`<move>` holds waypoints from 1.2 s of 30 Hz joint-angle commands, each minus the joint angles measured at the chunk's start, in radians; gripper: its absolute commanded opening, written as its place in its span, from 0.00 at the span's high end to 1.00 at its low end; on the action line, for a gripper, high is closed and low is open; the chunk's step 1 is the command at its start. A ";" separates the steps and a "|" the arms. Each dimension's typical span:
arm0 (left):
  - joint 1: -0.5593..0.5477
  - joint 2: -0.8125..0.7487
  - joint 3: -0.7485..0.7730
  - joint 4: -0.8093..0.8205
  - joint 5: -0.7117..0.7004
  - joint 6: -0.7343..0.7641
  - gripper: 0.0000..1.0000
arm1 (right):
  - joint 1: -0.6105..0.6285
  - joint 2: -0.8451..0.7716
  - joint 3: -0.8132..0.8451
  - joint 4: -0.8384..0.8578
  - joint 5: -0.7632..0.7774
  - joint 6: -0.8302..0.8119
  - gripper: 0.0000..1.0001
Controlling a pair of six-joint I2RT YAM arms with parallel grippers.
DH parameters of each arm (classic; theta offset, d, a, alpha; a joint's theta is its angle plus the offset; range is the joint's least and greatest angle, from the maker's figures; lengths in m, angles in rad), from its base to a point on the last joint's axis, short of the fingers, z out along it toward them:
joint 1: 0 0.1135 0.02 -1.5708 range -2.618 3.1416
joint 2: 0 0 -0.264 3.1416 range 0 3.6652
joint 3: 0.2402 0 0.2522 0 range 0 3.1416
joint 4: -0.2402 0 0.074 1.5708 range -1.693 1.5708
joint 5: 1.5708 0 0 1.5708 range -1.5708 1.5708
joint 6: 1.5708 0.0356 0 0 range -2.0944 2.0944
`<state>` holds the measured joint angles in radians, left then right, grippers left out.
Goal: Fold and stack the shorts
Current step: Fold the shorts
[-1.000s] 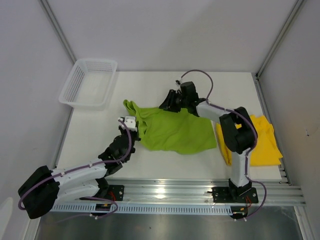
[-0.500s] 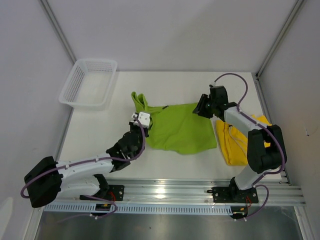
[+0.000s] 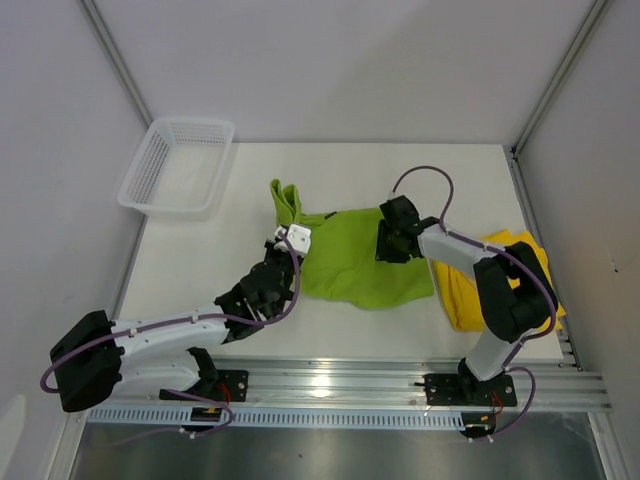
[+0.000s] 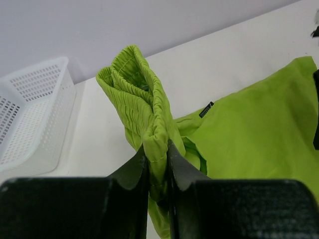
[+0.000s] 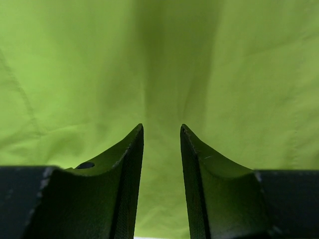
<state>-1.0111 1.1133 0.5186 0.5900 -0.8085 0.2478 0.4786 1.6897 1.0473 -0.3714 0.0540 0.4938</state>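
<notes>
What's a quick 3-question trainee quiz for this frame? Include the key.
1. True or false: the left jaws are shut on the lime green shorts at the gathered waistband.
2. The yellow shorts lie: A) stacked on the green pair, B) on the right side of the table, C) in the left jaws.
3. Right jaws: open or shut, and over what?
Key: 1 true; 2 B; 3 open, over the green shorts.

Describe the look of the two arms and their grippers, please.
Both the left arm and the right arm have white links, black joints and a purple cable along them. The left gripper and the right gripper have black fingers, curved and tapering.
</notes>
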 commanded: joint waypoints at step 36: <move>-0.009 -0.199 -0.098 -0.111 0.051 0.001 1.00 | 0.289 -0.179 0.110 -0.021 -0.078 0.201 0.56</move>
<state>-1.0126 0.9108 0.4206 0.4377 -0.7994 0.2623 0.8024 1.5627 1.1992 -0.3729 0.0021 0.6891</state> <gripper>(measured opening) 0.167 0.440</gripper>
